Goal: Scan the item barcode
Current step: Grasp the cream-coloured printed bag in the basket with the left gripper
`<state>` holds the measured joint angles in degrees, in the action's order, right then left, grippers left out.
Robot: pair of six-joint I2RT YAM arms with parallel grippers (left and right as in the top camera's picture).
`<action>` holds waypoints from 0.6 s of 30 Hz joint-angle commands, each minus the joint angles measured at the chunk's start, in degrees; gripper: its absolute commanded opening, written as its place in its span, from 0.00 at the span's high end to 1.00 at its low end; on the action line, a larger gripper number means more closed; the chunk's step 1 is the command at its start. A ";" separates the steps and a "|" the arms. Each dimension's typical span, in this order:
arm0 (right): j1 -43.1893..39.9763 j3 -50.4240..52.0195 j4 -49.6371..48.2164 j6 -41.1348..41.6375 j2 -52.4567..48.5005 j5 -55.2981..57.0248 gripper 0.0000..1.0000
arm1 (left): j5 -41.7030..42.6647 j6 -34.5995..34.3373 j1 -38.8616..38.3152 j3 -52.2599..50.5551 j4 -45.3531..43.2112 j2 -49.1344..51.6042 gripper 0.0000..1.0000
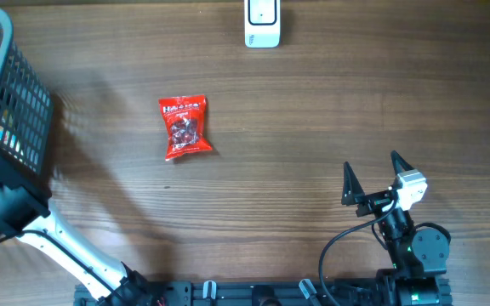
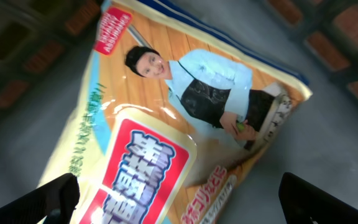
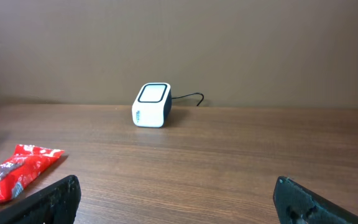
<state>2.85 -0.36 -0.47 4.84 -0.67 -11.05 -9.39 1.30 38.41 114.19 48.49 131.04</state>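
- Brown wood-grain table [image 1: 313,110] fills the overhead view, with a plain tan wall behind it in the right wrist view.
- A white scanner [image 1: 262,25] sits at the far edge, its top cut off by the frame. From the right wrist it stands whole [image 3: 151,104], with a dark cable [image 3: 188,98] trailing behind it.
- A red snack packet [image 1: 184,127] lies flat on the bare wood, well apart from the scanner. Its print is too small to read, and the right wrist view clips it at the left edge [image 3: 14,171].
- A dark mesh basket [image 1: 19,110] stands at the far left, partly out of frame.
- The left arm [image 1: 7,208] reaches over the basket, and its pincer is hidden from above.
- In its own view the left gripper [image 2: 191,202] has its jaws spread wide, with only the tips showing at the bottom corners.
- Below it lies a yellow packet [image 2: 185,112] showing a person in an apron, tilted, with its lower end cut off.
- The right gripper [image 1: 371,161] hovers near the front edge, jaws apart and holding nothing.
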 commanded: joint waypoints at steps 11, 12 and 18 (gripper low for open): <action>0.20 0.07 -0.28 -0.35 0.39 0.74 0.00 | -11.56 5.99 0.35 -0.63 -0.31 8.44 0.00; 0.20 0.07 -0.28 -0.33 0.39 0.74 0.00 | -14.51 5.97 0.39 -0.63 -0.35 8.68 0.00; 0.20 0.07 -0.28 -0.33 0.39 0.74 0.00 | -18.56 3.34 0.72 -0.63 -0.81 9.46 0.00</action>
<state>2.85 -0.36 -0.47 4.84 -0.67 -11.05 -20.40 5.50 38.13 114.61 47.27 135.92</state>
